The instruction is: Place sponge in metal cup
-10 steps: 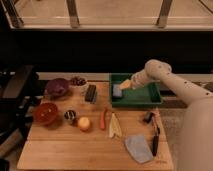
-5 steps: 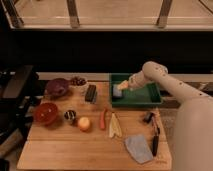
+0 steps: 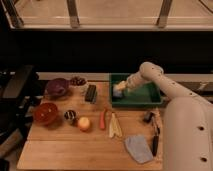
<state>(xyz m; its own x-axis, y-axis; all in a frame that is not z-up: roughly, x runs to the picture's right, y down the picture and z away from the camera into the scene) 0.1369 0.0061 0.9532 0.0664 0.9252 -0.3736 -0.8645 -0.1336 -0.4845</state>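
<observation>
The sponge (image 3: 118, 91), a small pale blue-grey block, lies at the left end of the green tray (image 3: 136, 103) at the back right of the table. My gripper (image 3: 125, 88) reaches down into the tray from the right and sits right at the sponge, its jaws open; whether they touch it I cannot tell. The metal cup (image 3: 70, 116), short, dark and shiny, stands on the wooden table at the front left, between the red bowl (image 3: 46, 112) and an orange fruit (image 3: 84, 123), far from the gripper.
A purple bowl (image 3: 57, 87), a small white bowl of dark contents (image 3: 77, 80) and a dark oblong block (image 3: 90, 93) stand at the back left. A red and a yellowish piece (image 3: 110, 122) lie mid-table. A grey cloth (image 3: 137, 148) and dark utensils (image 3: 155, 134) lie front right.
The arm has shifted slightly left, and the gripper has settled lower over the sponge at the tray's left end. Nothing else has moved.
</observation>
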